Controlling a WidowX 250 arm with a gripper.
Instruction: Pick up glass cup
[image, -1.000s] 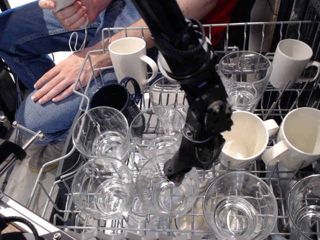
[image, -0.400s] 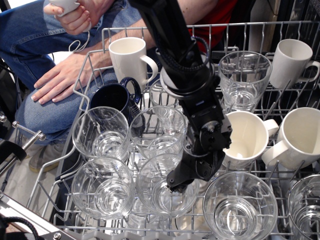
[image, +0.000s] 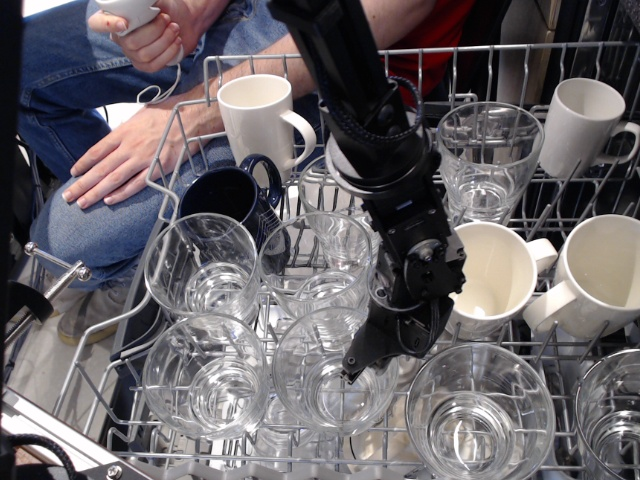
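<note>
A white wire dish rack (image: 190, 125) is filled with upright cups, all of them seen to be empty. In the front row, three clear tumblers are set side by side: one at the left (image: 205, 375), the glass cup (image: 335, 372) in the middle, and a third to the right (image: 480, 410), with part of another (image: 612, 410) cut off at the right edge. Behind these, a tumbler (image: 203, 265) is placed at the left and another (image: 318, 262) just beside it, partly hidden by the arm. A further tumbler (image: 490, 158) is stood near the back, and one more (image: 325, 190) is glimpsed behind the arm. A dark blue mug (image: 232, 198) is held in the rack behind the left tumblers, with a white mug (image: 258, 118) behind it. Three more white mugs are seen on the right: one (image: 492, 275) tilted towards the camera beside the arm, one (image: 600, 270) at the right edge, and one (image: 585, 122) at the back corner. The black arm (image: 375, 130) is reached down from the top of the view, and its hand (image: 372, 352) is lowered over the right-hand rim of the glass cup, with its tip at or just inside the rim. Whether the hand is spread or closed cannot be told, as its fingers are not separately made out. A seated person in jeans (image: 100, 150) is seen behind the rack at the upper left.
</note>
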